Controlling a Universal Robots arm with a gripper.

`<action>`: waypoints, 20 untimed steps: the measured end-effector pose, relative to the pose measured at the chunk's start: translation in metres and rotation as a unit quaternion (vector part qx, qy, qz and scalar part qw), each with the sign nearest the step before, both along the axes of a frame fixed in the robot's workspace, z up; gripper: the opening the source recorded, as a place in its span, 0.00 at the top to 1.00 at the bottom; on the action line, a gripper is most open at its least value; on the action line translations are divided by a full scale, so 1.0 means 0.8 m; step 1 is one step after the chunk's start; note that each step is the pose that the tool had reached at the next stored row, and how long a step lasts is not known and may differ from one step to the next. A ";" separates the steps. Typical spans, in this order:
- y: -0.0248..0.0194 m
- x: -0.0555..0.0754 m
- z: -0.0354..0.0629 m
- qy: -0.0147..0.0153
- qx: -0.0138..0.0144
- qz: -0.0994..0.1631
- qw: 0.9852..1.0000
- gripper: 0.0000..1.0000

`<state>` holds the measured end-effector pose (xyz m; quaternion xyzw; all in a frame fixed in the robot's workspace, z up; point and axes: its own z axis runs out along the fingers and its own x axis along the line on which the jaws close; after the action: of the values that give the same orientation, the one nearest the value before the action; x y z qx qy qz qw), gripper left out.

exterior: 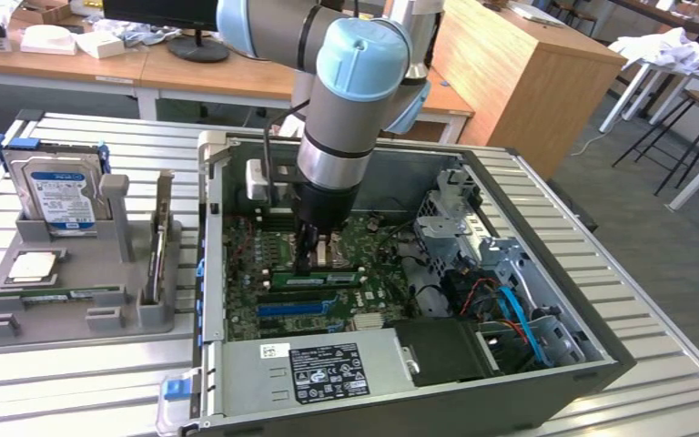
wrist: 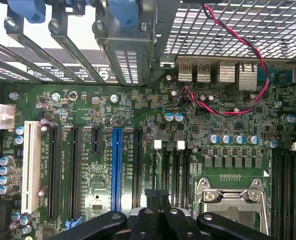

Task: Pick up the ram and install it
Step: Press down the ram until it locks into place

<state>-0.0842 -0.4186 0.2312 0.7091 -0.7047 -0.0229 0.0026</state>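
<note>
An open computer case (exterior: 544,355) lay on its side on a slatted metal tabletop (exterior: 70,391), its power supply (exterior: 313,364) at the near edge with a white label facing up. Just beyond it sat the green motherboard (exterior: 325,282), with a blue slot (exterior: 288,308) and black slots running across it. The ram (exterior: 319,276), a thin green stick with a pale label, lay along the motherboard's slots just past the blue one, directly under the arm's tip. The gripper (exterior: 314,264) reached straight down into the case, its black jaws pressed together with the tips at the ram's upper edge; whether they pinched it could not be told. In the wrist view the gripper (wrist: 158,196) showed the same closed tips above the board, near the metal processor socket (wrist: 232,197). On the exterior view's left, a grey holder (exterior: 83,291) carried an upright hard drive (exterior: 61,196) and another thin stick (exterior: 157,250) standing on edge. Farther back stood wooden desks (exterior: 204,73) and stools (exterior: 695,109).
</note>
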 end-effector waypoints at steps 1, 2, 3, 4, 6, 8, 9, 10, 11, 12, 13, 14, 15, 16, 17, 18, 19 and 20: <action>0.0000 0.000 0.000 0.000 0.000 0.000 1.000 0.90; 0.0000 0.000 0.000 0.000 0.000 0.000 1.000 0.90; 0.0000 0.000 0.000 0.000 0.000 0.000 1.000 0.90; 0.0000 0.000 0.000 0.000 0.000 0.000 1.000 0.90; -0.0001 0.000 -0.001 0.000 0.000 0.000 1.000 0.90; 0.0000 0.000 -0.001 0.000 0.000 0.000 1.000 0.90; -0.0001 0.000 -0.001 0.000 0.000 0.000 1.000 0.90; -0.0001 0.000 -0.001 0.000 0.000 0.000 1.000 0.90; -0.0001 0.000 -0.001 0.000 0.000 0.000 1.000 0.90; -0.0001 0.000 -0.001 0.000 0.000 0.000 1.000 0.90; -0.0001 0.000 -0.002 0.000 0.000 0.000 1.000 0.90; 0.0000 0.000 -0.002 0.000 0.000 0.000 1.000 0.90; -0.0001 0.000 -0.002 0.000 0.000 0.000 1.000 0.90; -0.0001 0.000 -0.003 0.000 0.000 0.000 1.000 0.90; -0.0001 0.000 -0.003 0.000 0.000 0.000 1.000 0.90; -0.0001 0.000 -0.003 0.000 0.000 0.000 1.000 0.90; -0.0001 0.000 -0.003 0.000 0.000 0.000 1.000 0.90; -0.0001 0.000 -0.003 0.000 0.000 0.000 1.000 0.90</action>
<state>-0.0842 -0.4186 0.2291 0.7091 -0.7047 -0.0229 0.0026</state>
